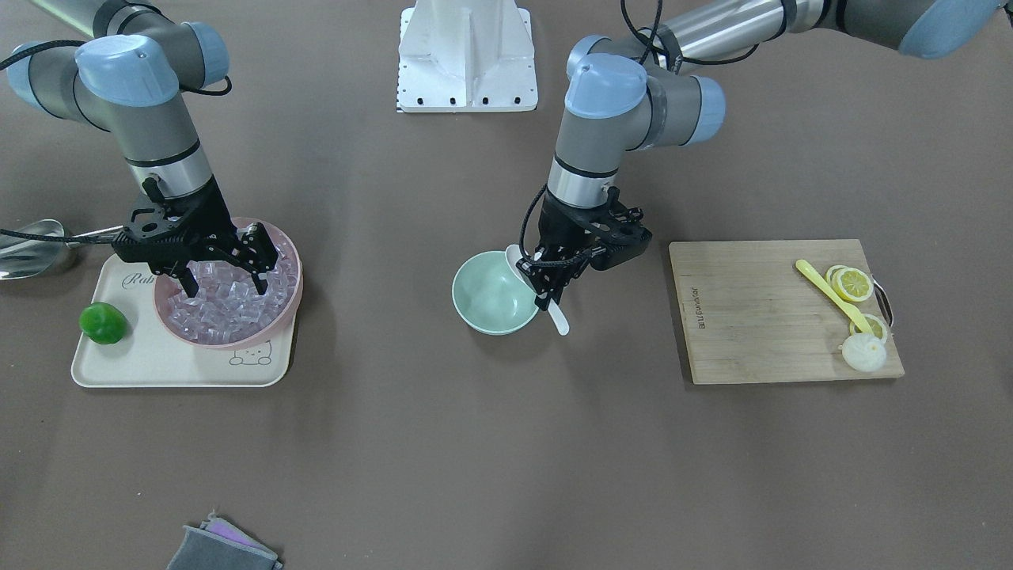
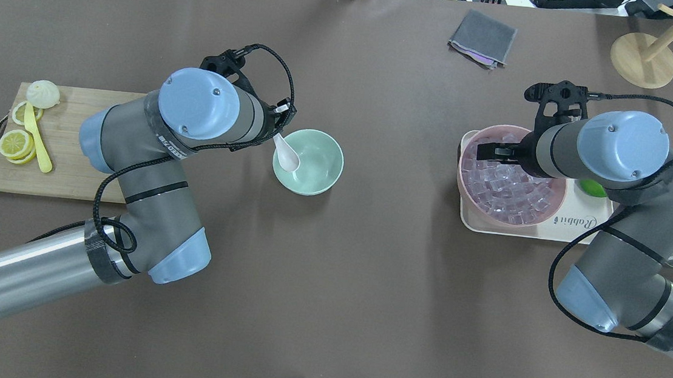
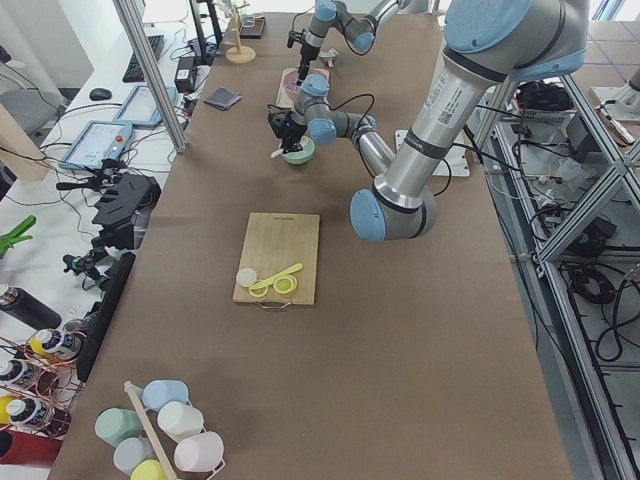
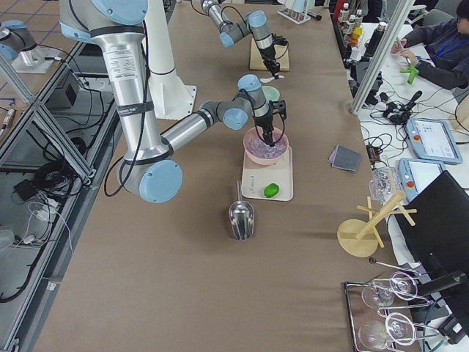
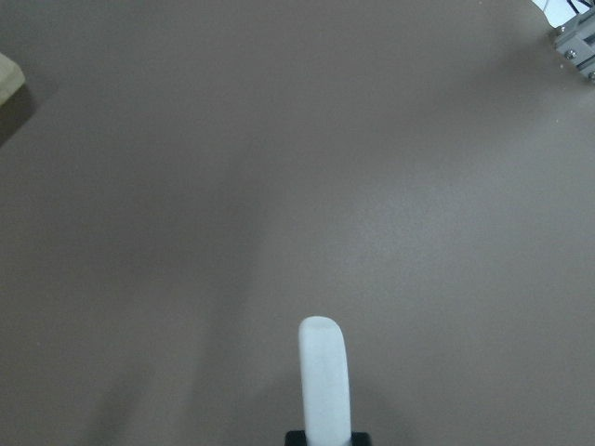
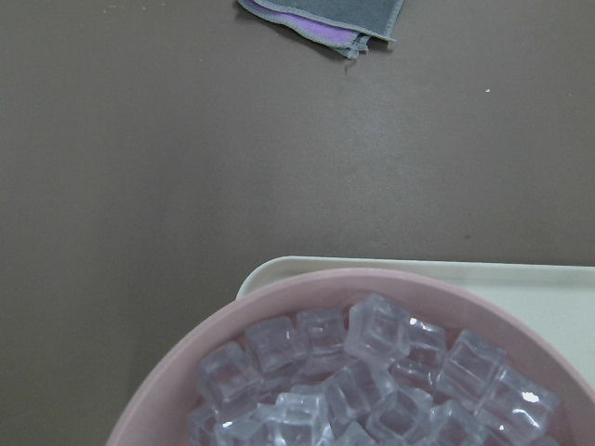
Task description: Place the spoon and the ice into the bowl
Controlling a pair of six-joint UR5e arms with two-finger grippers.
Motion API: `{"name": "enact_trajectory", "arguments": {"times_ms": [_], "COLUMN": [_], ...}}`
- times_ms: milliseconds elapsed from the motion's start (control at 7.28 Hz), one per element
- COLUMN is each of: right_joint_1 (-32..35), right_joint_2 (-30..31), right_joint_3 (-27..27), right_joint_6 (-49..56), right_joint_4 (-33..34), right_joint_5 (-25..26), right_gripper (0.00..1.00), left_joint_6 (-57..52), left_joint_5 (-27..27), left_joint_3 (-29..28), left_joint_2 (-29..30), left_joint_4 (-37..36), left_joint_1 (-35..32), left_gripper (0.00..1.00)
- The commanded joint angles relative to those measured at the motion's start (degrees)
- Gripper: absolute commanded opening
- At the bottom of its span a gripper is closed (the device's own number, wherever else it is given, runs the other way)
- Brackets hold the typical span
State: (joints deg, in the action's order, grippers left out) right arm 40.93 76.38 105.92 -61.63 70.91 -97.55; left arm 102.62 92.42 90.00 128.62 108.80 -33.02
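Note:
The white spoon (image 1: 559, 317) is in my left gripper (image 1: 546, 294), which is shut on the handle. Its scoop (image 2: 286, 153) hangs tilted over the near rim of the mint-green bowl (image 1: 483, 299), and the handle end points out past the rim; the handle end also shows in the left wrist view (image 5: 324, 381). The bowl (image 2: 317, 166) holds nothing else. My right gripper (image 1: 224, 283) is open, its fingertips above the clear ice cubes (image 1: 214, 310) that fill the pink bowl (image 1: 163, 313). The ice also shows in the right wrist view (image 6: 372, 372).
The pink bowl stands on a cream tray (image 1: 158, 366) beside a green lime (image 1: 103, 323). A metal scoop (image 1: 32, 247) lies beside the tray. A wooden board (image 1: 760, 317) holds lemon slices and a yellow utensil (image 1: 831, 293). A grey cloth (image 2: 482, 37) lies at the far side.

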Motion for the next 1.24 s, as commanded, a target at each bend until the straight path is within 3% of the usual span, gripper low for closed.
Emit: {"name": "enact_trajectory", "arguments": {"times_ms": [0, 137, 412, 550, 824, 1099], "right_joint_1": [-0.5, -0.6, -1.1, -1.2, -1.6, -2.3], "right_joint_2": [0.0, 0.0, 0.1, 0.2, 0.3, 0.2], "right_joint_3": [0.0, 0.0, 0.0, 0.0, -0.1, -0.4], "right_joint_6": [-0.2, -0.3, -0.3, -0.3, -0.4, -0.3], "right_joint_4": [0.0, 0.0, 0.0, 0.0, 0.0, 3.0], "right_joint_5": [0.5, 0.5, 2.0, 2.1, 2.9, 5.3], "right_gripper": [0.99, 0.99, 0.99, 0.97, 0.84, 0.81], "left_joint_6": [0.2, -0.2, -6.6, -9.3, -21.0, -25.7], "left_joint_5": [-2.2, -2.2, -2.2, -1.6, 7.4, 11.5], "left_joint_3": [-3.0, -2.9, -2.1, 1.0, 10.9, 13.1], "left_joint_2": [2.5, 2.6, 2.2, 0.8, -4.7, -7.9], "left_joint_4": [-0.3, -0.3, -0.4, -1.4, -8.8, -9.0], "left_joint_1": [1.6, 1.7, 1.6, 1.6, -2.9, -6.4], "left_gripper": [0.15, 0.38, 0.98, 0.98, 0.98, 0.98]}}
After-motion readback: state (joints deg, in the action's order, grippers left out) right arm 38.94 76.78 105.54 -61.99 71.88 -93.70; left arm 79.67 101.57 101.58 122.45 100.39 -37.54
